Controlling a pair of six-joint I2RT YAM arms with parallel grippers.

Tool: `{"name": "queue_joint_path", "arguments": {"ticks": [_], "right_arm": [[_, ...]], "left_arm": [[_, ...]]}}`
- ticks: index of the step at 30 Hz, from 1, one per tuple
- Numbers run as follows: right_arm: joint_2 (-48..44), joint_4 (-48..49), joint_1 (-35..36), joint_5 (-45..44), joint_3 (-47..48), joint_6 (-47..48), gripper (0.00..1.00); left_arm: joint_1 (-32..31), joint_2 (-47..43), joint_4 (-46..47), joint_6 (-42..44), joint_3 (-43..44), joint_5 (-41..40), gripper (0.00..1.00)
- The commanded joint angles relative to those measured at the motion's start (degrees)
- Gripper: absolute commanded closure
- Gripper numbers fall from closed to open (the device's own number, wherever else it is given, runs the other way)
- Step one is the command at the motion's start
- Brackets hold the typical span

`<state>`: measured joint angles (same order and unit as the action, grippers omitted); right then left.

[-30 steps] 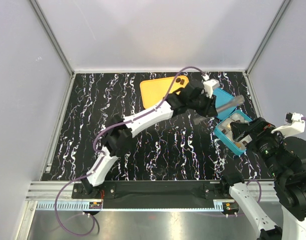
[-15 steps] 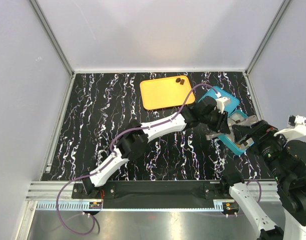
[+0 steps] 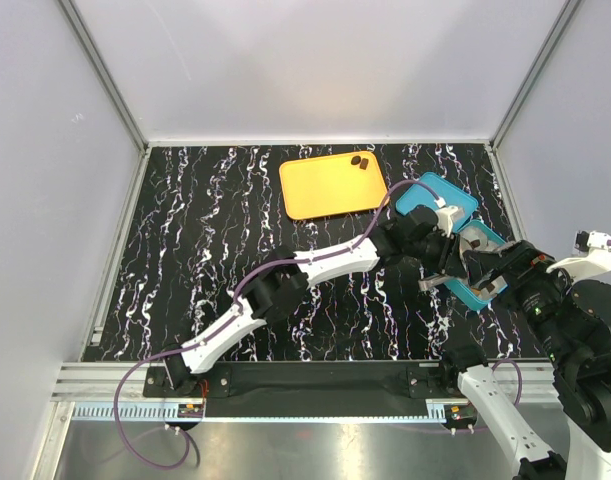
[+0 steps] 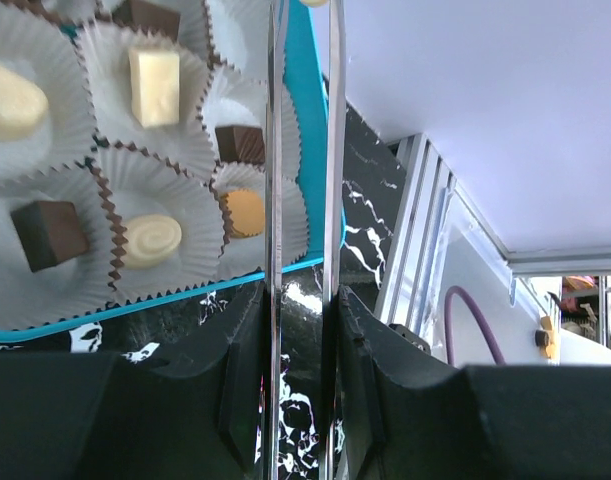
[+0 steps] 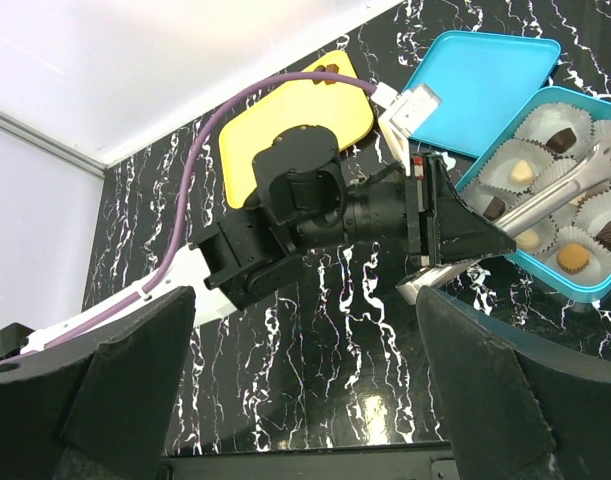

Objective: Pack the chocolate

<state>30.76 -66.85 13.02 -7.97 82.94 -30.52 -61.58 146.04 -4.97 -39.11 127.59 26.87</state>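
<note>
Chocolate pieces, dark and cream (image 4: 155,85), sit in white paper cups inside the teal box (image 5: 545,272). Two dark pieces (image 3: 360,161) lie at the far corner of the orange tray (image 3: 325,188). My left gripper (image 4: 303,300) is shut on metal tongs (image 4: 275,150), whose thin blades reach over the box's cups (image 5: 555,195). The tong tips run out of the left wrist view, so I cannot tell whether they hold a piece. My right gripper (image 5: 305,340) stands open near the box's front, with nothing between its fingers.
The teal lid (image 3: 435,195) lies flat behind the box, touching it. The right arm's body (image 3: 575,330) fills the near right corner. An aluminium rail (image 4: 415,260) borders the table just beyond the box.
The left arm swung from the orange tray's edge down and right to the box, bringing the tongs over the paper cups. The right arm has barely moved.
</note>
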Motion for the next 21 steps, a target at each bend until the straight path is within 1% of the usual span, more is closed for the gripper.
{"name": "queue_joint_path", "arguments": {"ticks": [1, 16, 21], "right_arm": [[-0.18, -0.12, 0.26, -1.17, 1.26, 1.26, 0.00], [-0.53, -0.21, 0.26, -1.79, 1.53, 2.31, 0.00], [-0.53, 0.05, 0.34, -1.79, 1.53, 2.40, 0.00]], "left_arm": [[-0.21, 0.04, 4.71, -0.88, 3.19, 1.60, 0.73], [-0.64, 1.35, 4.01, -0.53, 3.81, 1.60, 0.71], [-0.82, 1.44, 4.09, -0.70, 3.89, 1.43, 0.67]]}}
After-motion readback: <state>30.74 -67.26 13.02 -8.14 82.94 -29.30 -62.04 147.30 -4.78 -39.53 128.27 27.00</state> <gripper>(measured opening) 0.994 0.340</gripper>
